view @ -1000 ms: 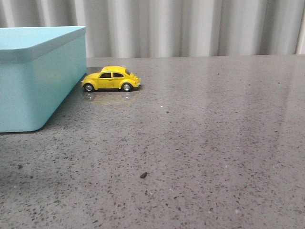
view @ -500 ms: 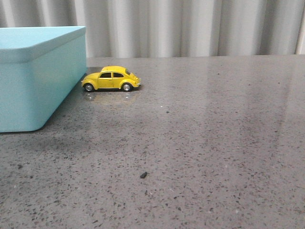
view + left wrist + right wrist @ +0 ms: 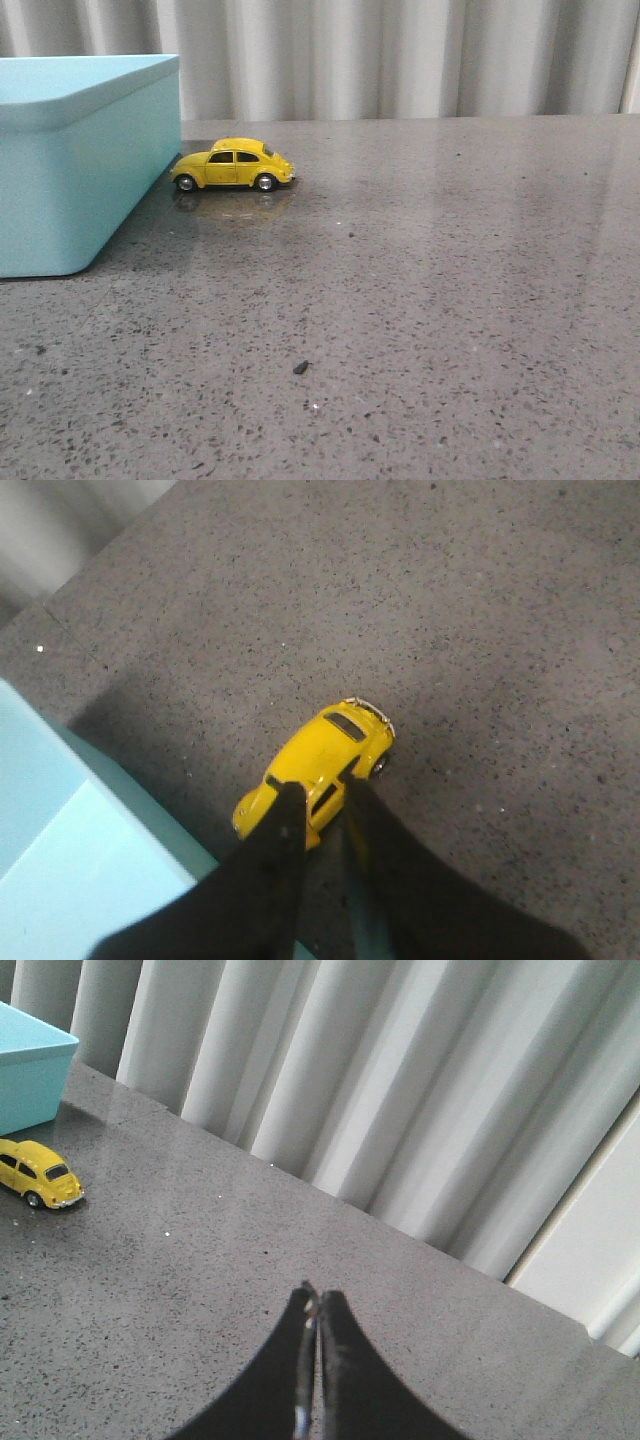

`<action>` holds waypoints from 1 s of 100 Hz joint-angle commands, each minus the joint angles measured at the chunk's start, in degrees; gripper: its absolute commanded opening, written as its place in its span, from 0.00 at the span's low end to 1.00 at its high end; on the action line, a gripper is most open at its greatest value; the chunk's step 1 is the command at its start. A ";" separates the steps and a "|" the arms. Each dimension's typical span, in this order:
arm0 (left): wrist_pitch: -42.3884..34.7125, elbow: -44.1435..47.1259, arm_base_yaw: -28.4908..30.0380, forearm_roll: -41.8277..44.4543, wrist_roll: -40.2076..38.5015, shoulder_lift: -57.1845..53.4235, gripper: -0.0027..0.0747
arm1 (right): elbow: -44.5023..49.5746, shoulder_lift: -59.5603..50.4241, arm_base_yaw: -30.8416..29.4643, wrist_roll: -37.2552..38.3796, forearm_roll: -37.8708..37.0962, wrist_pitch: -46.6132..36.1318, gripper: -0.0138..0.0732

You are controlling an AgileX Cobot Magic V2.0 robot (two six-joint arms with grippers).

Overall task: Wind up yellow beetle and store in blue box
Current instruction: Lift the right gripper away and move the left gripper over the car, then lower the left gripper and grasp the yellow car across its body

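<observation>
Hovering over the toy, the left gripper (image 3: 320,798) showed 2 dark fingers (image 3: 285,825) set slightly apart, a narrow gap between the tips, nothing held. Seen from the left wrist, those tips overlapped the side of the small bright yellow toy beetle car with dark windows (image 3: 325,760); contact could not be told from this angle, and the front view showed no arm near the car, so the gripper probably hung above it. The right gripper (image 3: 312,1305) had its fingers pressed together, empty, with the beetle (image 3: 38,1172) well apart from it, far across the grey speckled stone tabletop (image 3: 420,300).

Front view: beetle (image 3: 232,166) sat on all 4 wheels, long axis running left-right across the table, nose just beside the wall of the large pale blue plastic box with rounded corners (image 3: 90,160). Touching or not: unclear.

Judgement: left arm was much the nearer. Car's long axis lay skewed to the line of the fingers, so the coming grasp likely needed a descent with the fingers straddling the narrow body. Winding not yet begun.
</observation>
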 commanded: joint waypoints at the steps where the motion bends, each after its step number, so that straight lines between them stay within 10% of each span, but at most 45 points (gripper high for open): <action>1: -0.55 -6.41 -0.69 -0.25 3.42 1.41 0.38 | -1.36 0.49 0.14 -0.73 -0.57 -5.38 0.11; 15: -0.08 -11.55 -2.33 1.73 9.16 6.58 0.59 | -1.36 0.49 0.14 -0.73 -0.57 -5.38 0.11; 65: 13.75 -22.12 -2.56 9.23 11.47 16.30 0.51 | -1.36 0.49 0.14 -0.73 -0.57 -5.27 0.11; 100: 18.65 -22.12 2.17 -1.72 37.52 16.51 0.59 | 0.94 0.49 0.14 -0.73 -0.57 -5.31 0.11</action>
